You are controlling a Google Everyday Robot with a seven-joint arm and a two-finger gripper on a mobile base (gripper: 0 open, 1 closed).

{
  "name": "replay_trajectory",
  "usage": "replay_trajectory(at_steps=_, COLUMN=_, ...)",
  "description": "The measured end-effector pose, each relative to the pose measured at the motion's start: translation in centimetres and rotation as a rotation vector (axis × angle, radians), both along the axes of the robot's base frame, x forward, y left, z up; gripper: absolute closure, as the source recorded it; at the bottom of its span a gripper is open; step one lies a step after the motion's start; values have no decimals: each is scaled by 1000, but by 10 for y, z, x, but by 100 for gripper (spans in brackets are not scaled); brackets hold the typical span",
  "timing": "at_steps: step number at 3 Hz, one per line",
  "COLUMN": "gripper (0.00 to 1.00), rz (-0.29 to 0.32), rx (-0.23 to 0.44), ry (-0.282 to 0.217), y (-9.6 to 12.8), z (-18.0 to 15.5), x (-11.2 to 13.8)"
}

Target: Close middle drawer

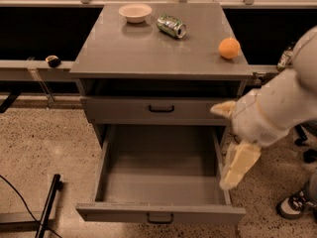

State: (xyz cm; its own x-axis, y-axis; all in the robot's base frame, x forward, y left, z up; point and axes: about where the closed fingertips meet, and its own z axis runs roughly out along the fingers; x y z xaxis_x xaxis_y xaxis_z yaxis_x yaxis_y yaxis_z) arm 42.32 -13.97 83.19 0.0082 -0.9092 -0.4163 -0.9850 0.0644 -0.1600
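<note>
Hovering end effector (232, 145) beside middle drawer (161, 214)

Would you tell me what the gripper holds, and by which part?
Nothing visible: the gripper hangs by the open middle drawer, at its right wall, off the handle.

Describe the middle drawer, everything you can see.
The middle drawer is a wide, grey, metal-looking tray, open and extended far out of the cabinet toward the camera, level, with a bare grey floor. Its low front panel carries a small dark centre handle. It sits just below the taller-fronted drawer. The gripper hangs over its right side wall; whether they touch cannot be told.
</note>
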Motion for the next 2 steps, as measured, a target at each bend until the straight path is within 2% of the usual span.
replay_trajectory(at_steps=1, gripper=0, rz=111, rx=101, ry=23, y=-1, z=-69, x=3)
replay_trajectory(at_steps=2, gripper=0, rz=125, rx=92, ry=14, y=0, z=-68, x=2)
